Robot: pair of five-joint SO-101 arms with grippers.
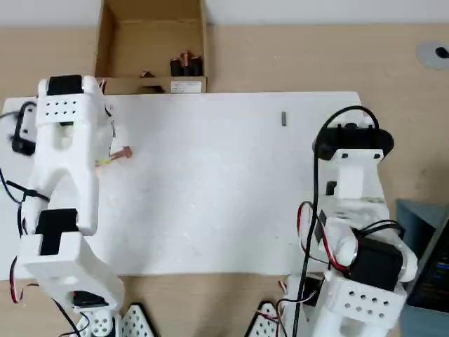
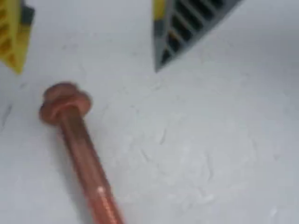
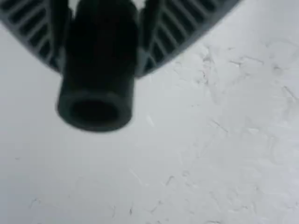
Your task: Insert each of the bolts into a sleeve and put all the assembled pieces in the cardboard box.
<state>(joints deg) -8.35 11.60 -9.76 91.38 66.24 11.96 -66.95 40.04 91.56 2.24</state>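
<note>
Step in hand, as judged: pick-up of one bolt for mating with a sleeve already held. The left hand (image 2: 86,70) stands spread just above the tabletop (image 1: 210,196), its fingers parted and gripping nothing. The copper bolt (image 2: 79,149) lies flat on the tabletop close under them, with its flanged head towards the gap and its threaded shank leading away. The bolt is not yet between the fingers. The right hand (image 3: 100,56) is pinching a black sleeve (image 3: 96,93), held clear above the tabletop with its open bore facing out of the grip. The two arms stand well apart across the tabletop. A small, thin grey piece appears to lie loose near the far edge, between the arms. The cardboard box (image 1: 104,42) sits beyond the far edge and already holds assembled pieces (image 1: 186,64) at its near wall. Next move, in my assessment: the left hand must settle over the shank and close on it so that the threaded end is left free. The bolt must then be brought in line with the bore of the held sleeve. A skewed grip would spoil the insertion.
</note>
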